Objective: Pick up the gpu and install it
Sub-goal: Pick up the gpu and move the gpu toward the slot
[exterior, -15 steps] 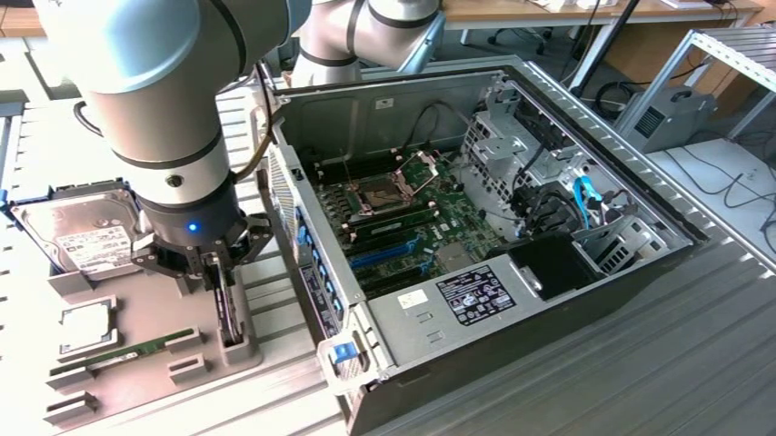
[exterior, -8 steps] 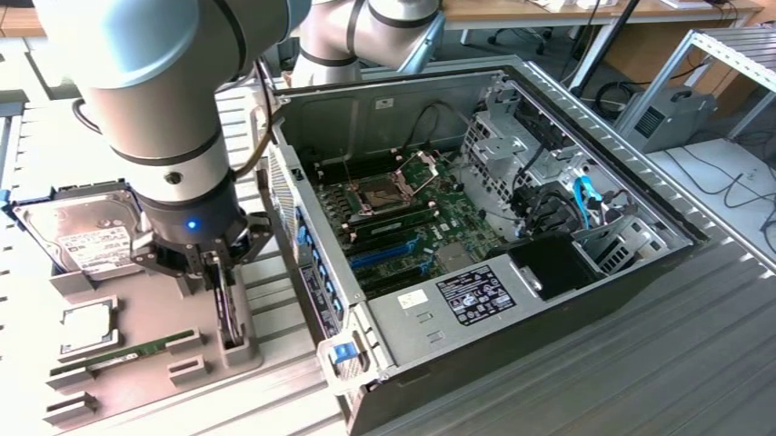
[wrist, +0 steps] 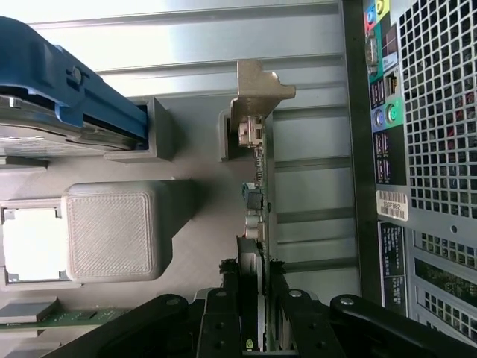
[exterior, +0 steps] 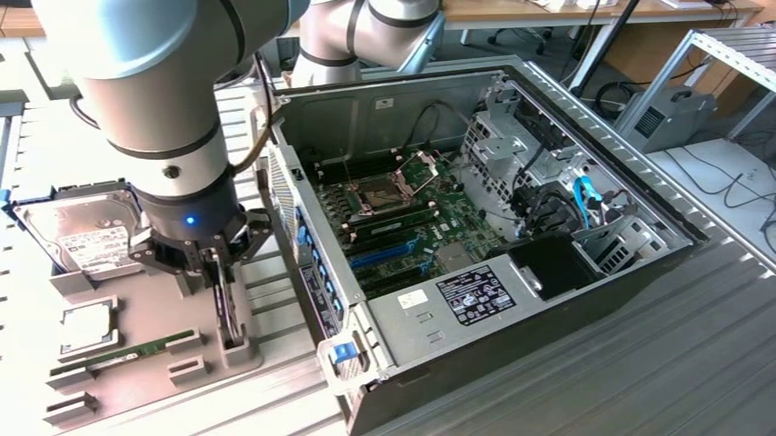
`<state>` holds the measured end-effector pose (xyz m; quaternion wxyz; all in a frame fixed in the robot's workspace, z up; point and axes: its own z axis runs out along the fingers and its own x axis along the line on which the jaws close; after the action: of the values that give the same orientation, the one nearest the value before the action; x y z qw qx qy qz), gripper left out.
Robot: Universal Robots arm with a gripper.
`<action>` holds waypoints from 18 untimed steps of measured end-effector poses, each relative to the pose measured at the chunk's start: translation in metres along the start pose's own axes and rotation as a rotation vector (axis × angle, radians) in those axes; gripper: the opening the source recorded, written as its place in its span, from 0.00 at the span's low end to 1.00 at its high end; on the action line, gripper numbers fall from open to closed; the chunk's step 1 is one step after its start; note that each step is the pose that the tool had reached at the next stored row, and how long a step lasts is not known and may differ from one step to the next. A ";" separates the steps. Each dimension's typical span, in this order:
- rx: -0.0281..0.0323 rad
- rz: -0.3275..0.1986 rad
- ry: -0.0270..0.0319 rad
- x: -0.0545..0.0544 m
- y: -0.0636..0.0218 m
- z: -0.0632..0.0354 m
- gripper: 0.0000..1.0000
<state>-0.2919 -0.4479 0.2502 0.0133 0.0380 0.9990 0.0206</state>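
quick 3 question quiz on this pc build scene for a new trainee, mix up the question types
1. True or false: the graphics card already sits inside the computer case.
2. What is the hand closed on? A: a hard drive. B: the graphics card. C: a memory stick.
3. Fill in: in the exterior view, the grey tray lies to the case's ____.

Key: 1 false (it stands on edge in its holder on the tray); 2 B; 3 left.

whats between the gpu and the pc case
Nothing stands there: only a bare strip of the ribbed metal table separates the gpu from the pc case, seen in the wrist view.
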 end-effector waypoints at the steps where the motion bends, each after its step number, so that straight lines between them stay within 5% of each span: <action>1: 0.0000 0.000 -0.0001 0.000 0.0000 -0.0005 0.27; 18: 0.0007 0.000 0.0000 0.000 0.0006 -0.0133 0.27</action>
<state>-0.2919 -0.4479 0.2635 0.0133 0.0380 0.9990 0.0203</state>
